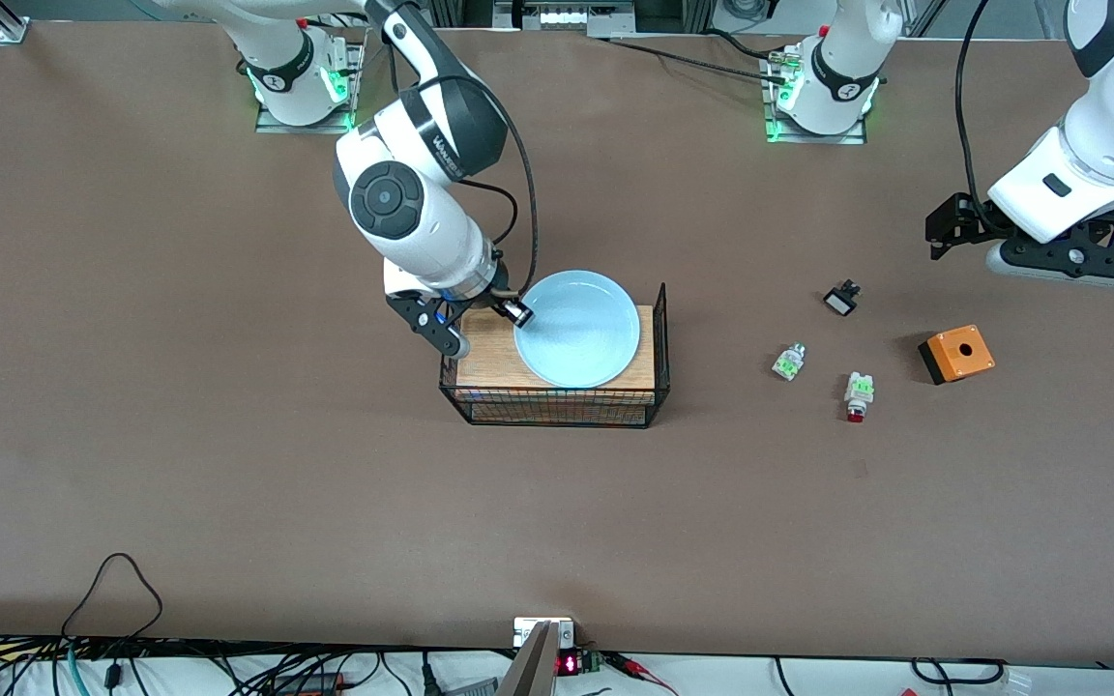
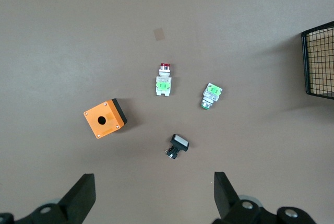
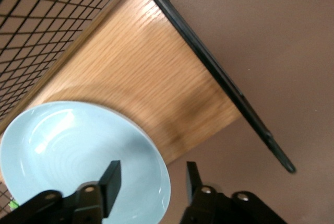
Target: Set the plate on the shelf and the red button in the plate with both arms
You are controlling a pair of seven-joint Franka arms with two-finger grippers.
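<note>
The light blue plate (image 1: pixel 578 329) lies on a wooden board (image 1: pixel 484 360) in a black wire basket (image 1: pixel 557 418). My right gripper (image 1: pixel 484 319) is open at the plate's rim on the right arm's side. In the right wrist view one of the fingers (image 3: pixel 111 179) is over the plate (image 3: pixel 78 151) and the other is outside the rim. The red button (image 1: pixel 858 394) lies on the table toward the left arm's end and also shows in the left wrist view (image 2: pixel 164 80). My left gripper (image 1: pixel 1065 259) is open and empty (image 2: pixel 154 190), up over the table near the small parts.
A white-green part without red cap (image 1: pixel 789 362) lies beside the red button, a black-white part (image 1: pixel 841 298) farther from the front camera. An orange box with a hole (image 1: pixel 955 354) sits under the left gripper's side. The basket's wall (image 2: pixel 318 57) shows in the left wrist view.
</note>
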